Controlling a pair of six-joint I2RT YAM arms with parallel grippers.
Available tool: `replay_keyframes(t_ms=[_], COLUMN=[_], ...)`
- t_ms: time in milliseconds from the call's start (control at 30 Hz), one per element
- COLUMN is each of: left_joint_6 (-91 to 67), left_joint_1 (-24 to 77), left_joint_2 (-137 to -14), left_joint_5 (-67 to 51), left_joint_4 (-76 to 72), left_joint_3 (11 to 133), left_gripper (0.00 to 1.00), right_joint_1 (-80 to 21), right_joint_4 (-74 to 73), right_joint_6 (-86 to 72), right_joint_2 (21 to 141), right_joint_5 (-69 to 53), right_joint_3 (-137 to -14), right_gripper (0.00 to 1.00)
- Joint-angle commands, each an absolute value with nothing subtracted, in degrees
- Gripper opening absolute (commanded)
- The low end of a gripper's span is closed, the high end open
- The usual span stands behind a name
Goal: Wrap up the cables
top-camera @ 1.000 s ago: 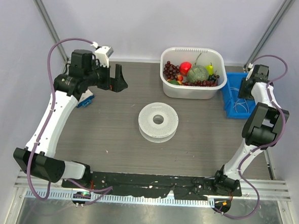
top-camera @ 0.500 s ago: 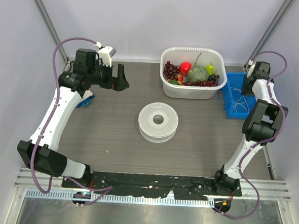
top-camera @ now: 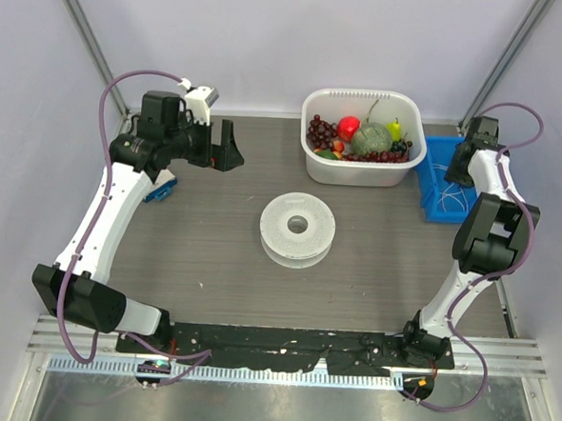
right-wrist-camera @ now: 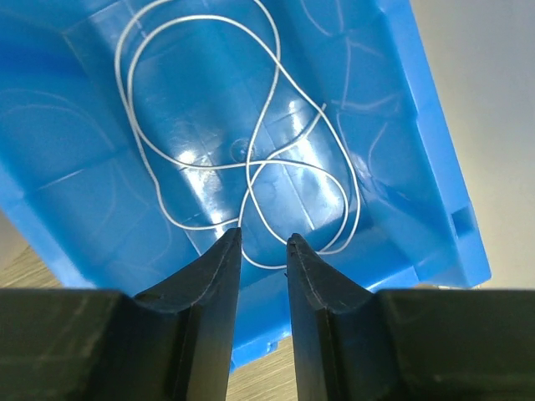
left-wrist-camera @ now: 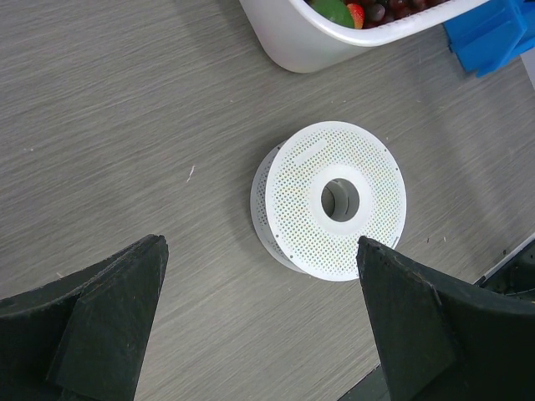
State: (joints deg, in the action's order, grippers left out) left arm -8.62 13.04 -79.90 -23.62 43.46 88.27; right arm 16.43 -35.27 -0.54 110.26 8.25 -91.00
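The cable [right-wrist-camera: 251, 167] is a thin white cord lying in loose loops on the floor of a blue bin [right-wrist-camera: 401, 125] at the right edge of the table. It also shows in the top view [top-camera: 446, 194]. My right gripper [right-wrist-camera: 263, 238] hangs just above the bin's near wall, its fingers a narrow gap apart with nothing between them; in the top view it [top-camera: 458, 169] is over the bin [top-camera: 425, 195]. My left gripper [top-camera: 223, 150] is wide open and empty, held high at the far left. A white perforated spool [top-camera: 297, 227] lies flat mid-table, and shows below the left gripper [left-wrist-camera: 259, 242].
A white tub [top-camera: 360, 170] of toy fruit stands at the back, left of the blue bin; its wall shows in the left wrist view [left-wrist-camera: 334, 42]. A small blue and white object [top-camera: 161, 189] lies under the left arm. Frame posts stand at both back corners.
The left arm moved slightly back and then held still. The right wrist shifted a little over the blue bin. The spool and the cable have not moved.
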Motion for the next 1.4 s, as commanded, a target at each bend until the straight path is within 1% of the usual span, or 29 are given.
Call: replay_keyframes(t_ms=[0,100,167,200,233,300,533,667,900,967,1033,1067,1100,1167,1200,1233,1267,1300,1333,1367], left_joint_6=[-8.79,-8.79,-8.79,-8.79,-8.79,-8.70,-8.61,-8.53,-8.53,-8.53,-8.61,-8.61,-8.61,-8.70,-8.79,-8.96,-9.14,-9.23,-9.40,-9.58], left_joint_1=[12.75,12.74,12.74,12.74,12.83,12.74,12.83,12.74,12.74,12.75,12.75,12.74,12.74,12.74,12.83,12.75,12.83,12.75,12.74,12.83], left_joint_2=[-79.01,-78.84,-78.93,-79.01,-79.10,-79.19,-79.54,-79.89,-80.07,-80.15,-80.24,-80.33,-80.33,-80.51,-80.59,-80.68,-80.68,-80.86,-81.03,-81.21], left_joint_5=[-24.70,-24.52,-24.43,-24.43,-24.43,-24.43,-24.35,-24.43,-24.43,-24.43,-24.43,-24.43,-24.43,-24.61,-24.70,-24.78,-24.96,-25.22,-25.40,-25.40], left_joint_4=[41.48,41.31,41.31,41.31,41.40,41.31,41.40,41.40,41.48,41.48,41.40,41.48,41.48,41.57,41.57,41.57,41.57,41.57,41.57,41.57], left_joint_3=[90.62,90.09,90.00,90.09,90.17,90.26,90.26,90.18,90.00,90.17,90.26,90.44,90.53,90.70,90.70,90.88,90.79,90.79,90.88,90.88], left_gripper=[1.00,1.00,1.00,1.00,1.00,1.00,1.00,1.00,1.00,1.00,1.00,1.00,1.00,1.00,1.00,1.00,1.00,1.00,1.00,0.99], right_joint_1=[15.47,15.29,15.29,15.29,15.29,15.29,15.56,16.17,17.66,18.63,19.60,20.30,20.65,21.27,21.44,21.53,21.53,21.53,21.53,21.53], right_joint_4=[-36.38,-36.57,-35.60,-35.16,-34.11,-33.49,-33.75,-33.75,-35.24,-37.08,-37.88,-37.97,-38.06,-38.06,-38.06,-38.06,-38.06,-37.97,-38.06,-38.06], right_joint_6=[-10.36,-13.35,-14.58,-14.68,-15.03,-15.20,-15.73,-15.56,-15.64,-16.08,-16.69,-16.79,-16.79,-16.35,-16.17,-15.56,-15.30,-14.86,-14.59,-14.24], right_joint_2=[108.81,109.42,109.95,110.13,110.30,111.18,115.13,116.80,119.87,121.19,122.25,122.69,122.70,122.87,122.78,122.70,122.26,121.99,121.30,120.85], right_joint_5=[14.93,15.82,16.34,16.43,16.35,15.73,14.42,11.96,9.58,8.18,7.91,7.39,7.03,5.72,5.28,5.01,4.66,4.40,3.87,3.35], right_joint_3=[-90.18,-89.04,-88.25,-87.98,-87.54,-87.36,-88.15,-88.77,-90.08,-91.05,-91.41,-91.41,-91.23,-91.23,-91.32,-91.49,-91.58,-91.84,-92.11,-92.46], right_gripper=[0.31,0.30,0.33,0.38,0.38,0.40,0.41,0.49,0.52,0.50,0.45,0.41,0.40,0.32,0.24,0.19,0.17,0.13,0.13,0.07])
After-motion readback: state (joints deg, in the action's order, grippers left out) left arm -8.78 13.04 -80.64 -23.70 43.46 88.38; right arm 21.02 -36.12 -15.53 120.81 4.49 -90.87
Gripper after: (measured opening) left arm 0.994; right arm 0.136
